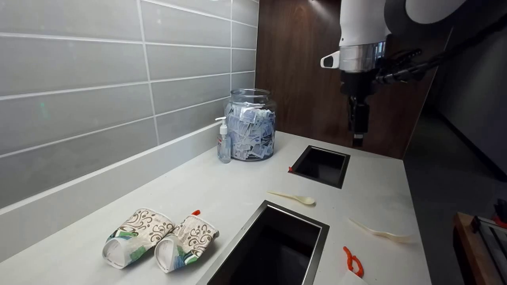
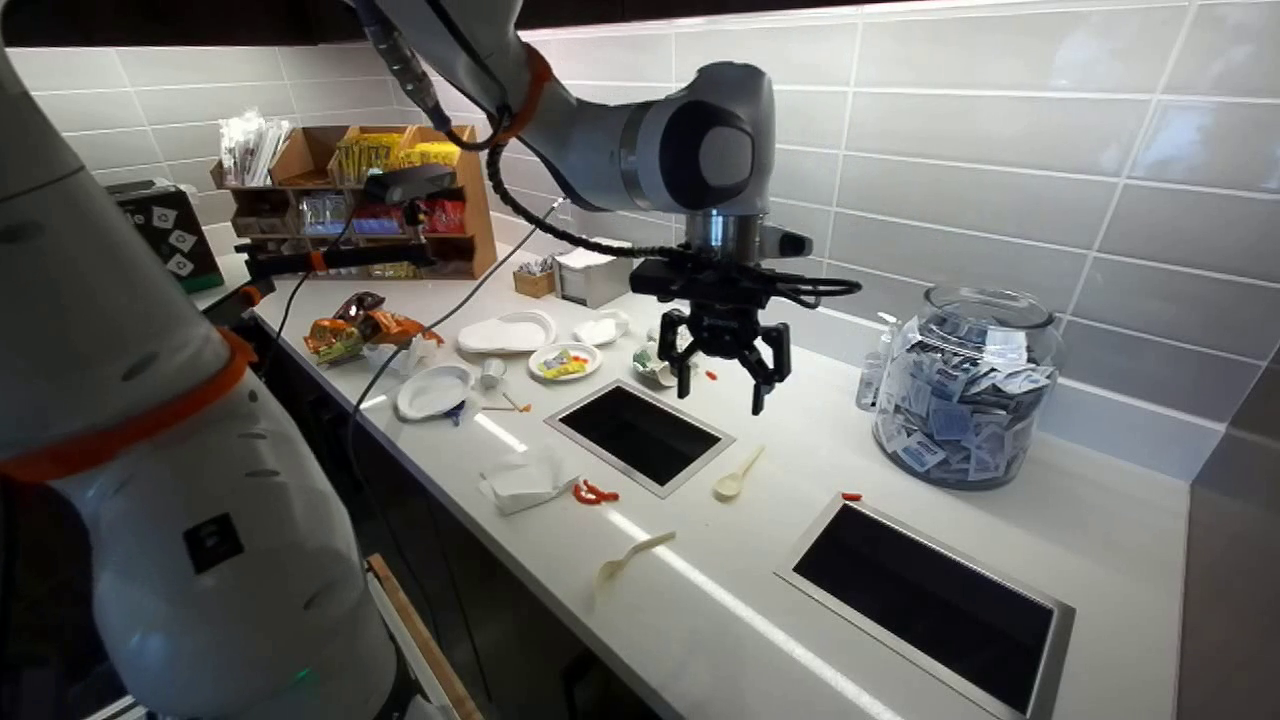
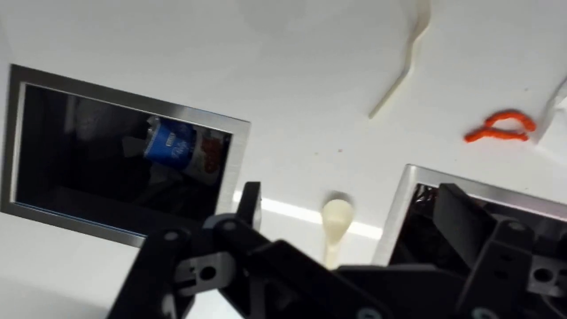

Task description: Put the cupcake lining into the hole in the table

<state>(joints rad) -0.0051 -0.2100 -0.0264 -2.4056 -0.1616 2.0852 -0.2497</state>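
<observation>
Jaws hung wide over the table [image 2: 720, 530]
A glass jar [image 1: 250, 96] held sachets [image 1: 253, 128]; one hole [image 3: 133, 102] contained a blue wrapper [image 3: 170, 144].

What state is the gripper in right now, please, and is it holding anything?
Gripper: open, holding nothing; the spoon that shows between its fingers in the wrist view lies on the counter.

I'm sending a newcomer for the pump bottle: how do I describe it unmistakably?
On the counter, find the big glass jar crammed with packets. Right beside it stands the pump bottle, small, clear and slim; its white pump top sets it apart from the jar.
</observation>
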